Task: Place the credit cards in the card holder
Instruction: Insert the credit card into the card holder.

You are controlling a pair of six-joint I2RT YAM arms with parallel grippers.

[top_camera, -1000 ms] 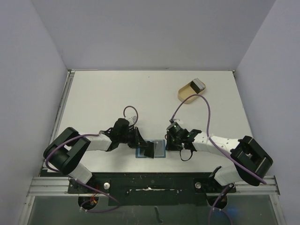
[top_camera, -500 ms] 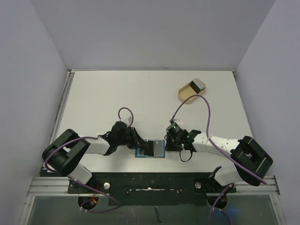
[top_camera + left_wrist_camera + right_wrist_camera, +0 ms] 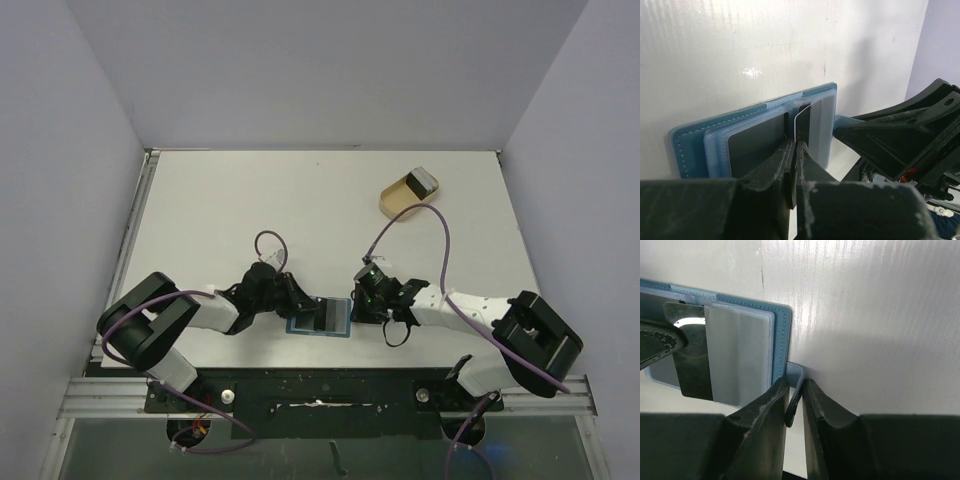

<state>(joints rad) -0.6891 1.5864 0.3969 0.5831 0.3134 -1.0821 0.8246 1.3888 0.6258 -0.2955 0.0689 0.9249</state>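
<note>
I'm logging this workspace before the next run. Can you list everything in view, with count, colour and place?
credit cards: three, grey; one partly slid into the holder's pocket nearer the right gripper, one apparently in the other pocket, one in the dish
card holder: one, blue, lying open near the table's front edge, between the grippers
dish: one, tan oval, far right of the table
table: one, white, under everything
cables: two, purple, one looping along each arm
left gripper: one, black, shut on the partly inserted card
right gripper: one, black, shut on the holder's closing tab
</note>
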